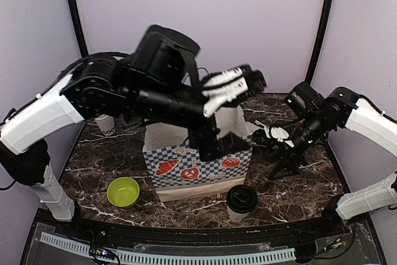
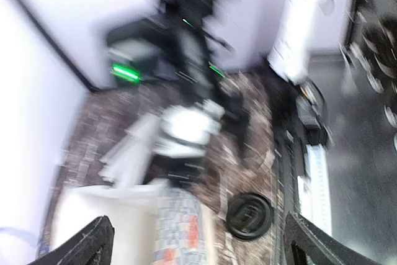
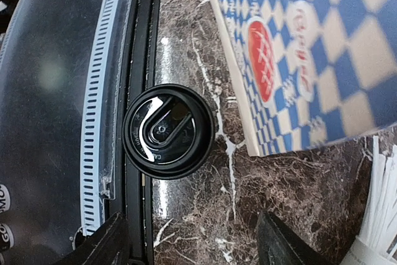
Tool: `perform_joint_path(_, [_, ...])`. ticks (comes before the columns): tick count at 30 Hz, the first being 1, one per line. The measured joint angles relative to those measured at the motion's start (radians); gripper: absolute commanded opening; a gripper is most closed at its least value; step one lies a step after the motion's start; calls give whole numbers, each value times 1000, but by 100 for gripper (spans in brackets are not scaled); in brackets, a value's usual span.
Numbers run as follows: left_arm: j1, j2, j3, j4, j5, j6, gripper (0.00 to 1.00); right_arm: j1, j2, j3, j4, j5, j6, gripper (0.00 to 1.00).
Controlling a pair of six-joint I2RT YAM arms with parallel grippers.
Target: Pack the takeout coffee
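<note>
Step in hand, as I read it: between cups, with one still to pack. Left fingers (image 2: 93, 243) are spread wide with nothing between them, hanging above the open mouth of the checkered paper bag (image 1: 180, 169). Cannot tell if a cup sits inside; the left wrist view is blurred.

One takeout coffee (image 1: 241, 200) stands upright, black lid on, on the bench (image 1: 87, 159) just in front of the bag's near right corner, close to the bench's front edge. Right fingers (image 3: 108, 246) are also spread and empty, pointed toward that cup and apart from it.

Next move, probably: the right arm drops in, pinches the cup wall under the lid, keeps it upright and lifts it over the bag rim. The left arm needs to clear the mouth first.

In the way: the left arm over the bag, the straw cup (image 1: 267, 130) beside the right wrist, and the bag wall near the cup.

Also around: green bowl (image 1: 123, 192) front left, well apart. A second lettered white cup (image 1: 105, 125) at back left is half hidden behind the left arm, lid not visible.
</note>
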Motion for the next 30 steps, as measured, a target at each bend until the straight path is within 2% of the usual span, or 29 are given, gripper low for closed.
perform_joint_path(5, [134,-216,-85,122,-133,-67,99,153,66,13,6,59,-10,78])
perform_joint_path(9, [219,-249,-112,167,-269,-140,99,248,116,18,20,113,-13,81])
perform_joint_path(19, [274,-253,-236,185,-378,-225,99,385,168,41,37,218,-14,83])
perform_joint_path(30, [302,-343,-311,221,-404,-262,99,460,248,42,114,346,-4,83])
